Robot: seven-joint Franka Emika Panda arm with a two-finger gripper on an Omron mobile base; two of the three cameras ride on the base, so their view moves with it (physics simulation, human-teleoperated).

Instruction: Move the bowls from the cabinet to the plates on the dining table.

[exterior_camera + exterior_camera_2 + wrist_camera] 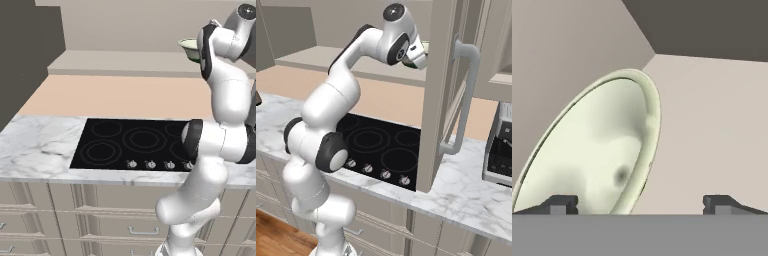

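Observation:
A pale cream-green bowl (597, 155) lies tilted in the hand view, inside the cabinet (712, 125), whose plain beige walls rise behind it. My gripper (641, 204) is open, and its two dark tips straddle the bowl's near rim: one over the inside, one outside. Whether they touch it I cannot tell. The same bowl (189, 47) peeks out beside my raised upper arm in the left base view, its dark green band just showing. In the right base view my hand reaches in behind the open cabinet door (438, 100). The plates and dining table are out of view.
Below my arm a black cooktop (135, 142) is set in a marble counter (40, 142), with drawers (100, 220) underneath. The open door's bar handle (468, 95) juts out close to my wrist. A dark appliance (501, 150) stands on the counter at the far right.

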